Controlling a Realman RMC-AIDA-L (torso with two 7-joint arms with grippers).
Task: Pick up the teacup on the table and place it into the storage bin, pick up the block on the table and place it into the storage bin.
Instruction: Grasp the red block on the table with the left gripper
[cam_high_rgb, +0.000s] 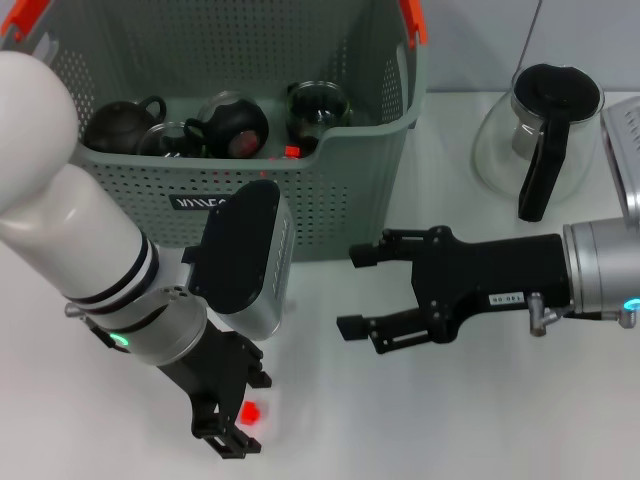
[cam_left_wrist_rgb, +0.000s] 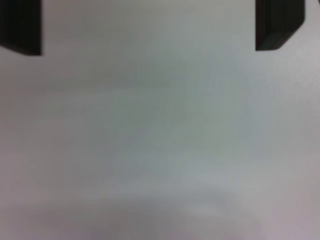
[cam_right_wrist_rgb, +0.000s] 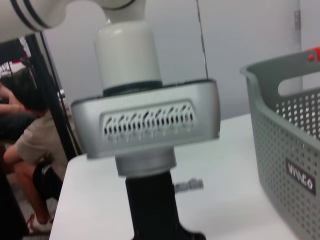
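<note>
A small red block (cam_high_rgb: 251, 412) lies on the white table near its front edge. My left gripper (cam_high_rgb: 240, 416) points down over it, open, with the block between or just beside its black fingers. The left wrist view shows only two dark fingertips (cam_left_wrist_rgb: 277, 25) far apart over bare table, and the block is out of that view. The storage bin (cam_high_rgb: 330, 200) stands at the back, holding dark teapots (cam_high_rgb: 120, 125) and a glass cup (cam_high_rgb: 318, 108). No teacup shows on the table. My right gripper (cam_high_rgb: 352, 290) hovers open and empty in front of the bin.
A glass carafe (cam_high_rgb: 540, 140) with a black handle stands at the back right, beside my right arm's silver wrist housing. In the right wrist view, the left arm's silver wrist housing (cam_right_wrist_rgb: 150, 120) stands ahead with the bin's wall (cam_right_wrist_rgb: 287, 145) beside it. A seated person (cam_right_wrist_rgb: 30, 140) is beyond the table edge.
</note>
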